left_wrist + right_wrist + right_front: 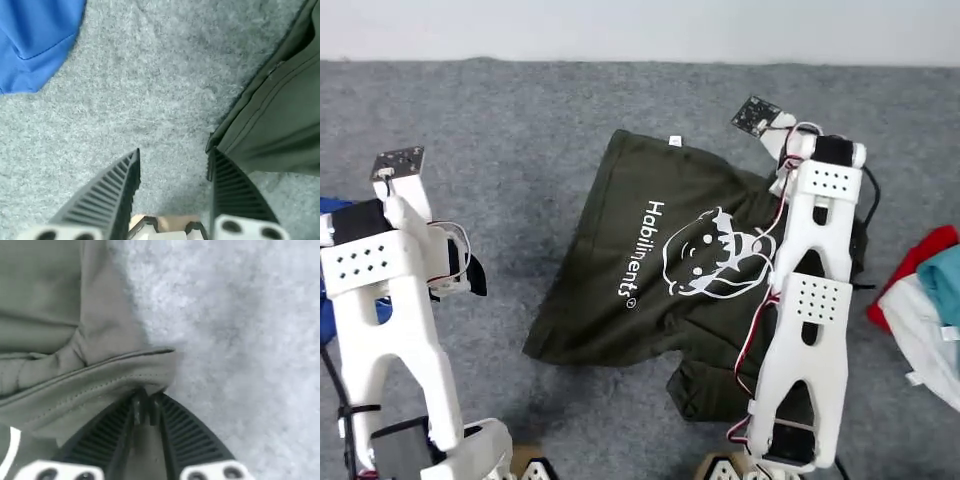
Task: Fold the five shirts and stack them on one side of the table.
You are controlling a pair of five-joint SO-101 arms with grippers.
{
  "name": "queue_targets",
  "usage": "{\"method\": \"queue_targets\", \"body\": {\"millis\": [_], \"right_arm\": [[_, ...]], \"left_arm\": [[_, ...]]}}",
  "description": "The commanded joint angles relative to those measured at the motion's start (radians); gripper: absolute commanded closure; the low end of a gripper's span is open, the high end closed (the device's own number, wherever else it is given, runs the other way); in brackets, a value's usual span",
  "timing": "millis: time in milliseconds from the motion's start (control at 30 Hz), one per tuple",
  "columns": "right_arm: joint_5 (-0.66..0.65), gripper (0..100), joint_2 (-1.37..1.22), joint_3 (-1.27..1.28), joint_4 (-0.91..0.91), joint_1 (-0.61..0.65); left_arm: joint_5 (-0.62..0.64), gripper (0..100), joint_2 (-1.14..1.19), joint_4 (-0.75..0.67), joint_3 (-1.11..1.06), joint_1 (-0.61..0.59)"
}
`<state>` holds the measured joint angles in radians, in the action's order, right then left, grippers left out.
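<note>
A dark olive shirt [660, 270] with a white print lies spread in the middle of the grey carpet. My right gripper [146, 401] is shut on a seamed edge of the olive shirt [60, 340], at the shirt's far right side under the right arm [810, 290]. My left gripper [173, 155] hangs open over bare carpet, just left of the olive shirt's edge [270, 120], with nothing between its fingers. In the high view the left gripper [468, 275] sits left of the shirt. A blue shirt [35, 35] lies beside it.
A heap of red, teal and white shirts [925, 295] lies at the right edge. The blue shirt [332, 208] peeks out behind the left arm at the far left. Bare grey carpet [520, 150] runs along the back.
</note>
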<state>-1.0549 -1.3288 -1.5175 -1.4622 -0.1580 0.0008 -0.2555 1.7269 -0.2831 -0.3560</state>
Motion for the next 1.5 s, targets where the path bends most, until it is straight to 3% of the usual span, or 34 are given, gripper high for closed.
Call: {"method": "queue_targets", "body": {"millis": [0,400,500,600,733,867,967,1100,1267,1467], "right_arm": [[-0.003,98.9,0.101,-0.025,0.031,-0.028],[-0.009,98.5,0.101,-0.012,0.228,-0.113],[-0.009,89.6,0.024,-0.014,0.274,-0.131],[-0.008,75.3,0.005,-0.066,0.176,-0.136],[0.009,74.3,0.058,-0.17,-0.019,-0.096],[0.258,76.4,0.176,-0.153,-0.127,-0.084],[0.439,76.4,0.232,-0.158,-0.268,-0.077],[0.54,76.4,0.278,-0.129,-0.338,-0.087],[0.493,76.4,0.331,-0.118,-0.338,-0.128],[0.44,76.4,0.346,-0.12,-0.338,-0.197]], "left_arm": [[-0.009,79,-0.038,0.032,0.002,0.002],[-0.009,79,-0.038,0.032,0.002,0.002],[-0.009,79,-0.038,0.032,0.002,0.002],[-0.005,79,-0.038,0.032,0.008,0.005],[0.124,78,-0.025,0.018,0.093,0.124],[0.304,71,0.032,-0.118,0.254,0.305],[0.344,71,0.195,-0.153,0.354,0.442],[0.344,71,0.47,-0.153,0.542,0.563],[0.325,71,0.865,-0.144,0.914,0.628],[0.25,71,1.321,0.035,1.417,0.623]]}}
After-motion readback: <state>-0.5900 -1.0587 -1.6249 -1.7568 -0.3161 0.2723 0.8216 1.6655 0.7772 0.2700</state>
